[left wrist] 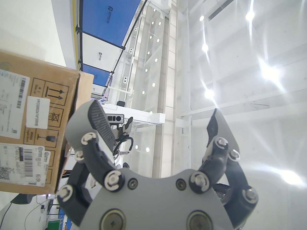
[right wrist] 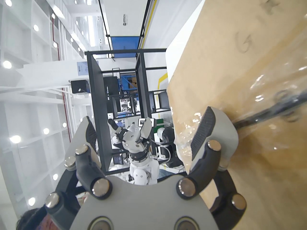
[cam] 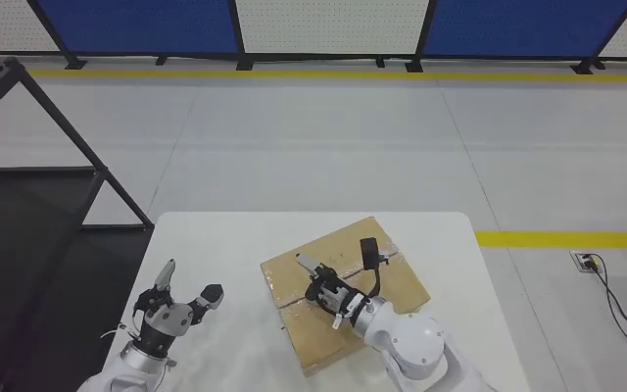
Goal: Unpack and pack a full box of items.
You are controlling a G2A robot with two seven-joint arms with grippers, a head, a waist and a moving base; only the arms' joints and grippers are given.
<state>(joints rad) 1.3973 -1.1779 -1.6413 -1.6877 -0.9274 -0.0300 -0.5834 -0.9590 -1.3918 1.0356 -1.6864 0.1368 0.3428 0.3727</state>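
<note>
Left wrist view — box [left wrist: 36, 125] (labelled side)

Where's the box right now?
In the top view the box sits on the table, right of centre, the right claw over its taped top.

The top camera looks down on the bench [cam: 216, 294]. The left wrist camera faces the ceiling past the left end effector [left wrist: 156, 111], with the box [left wrist: 36, 120] beside it. The right wrist camera sits close against that box.
</note>
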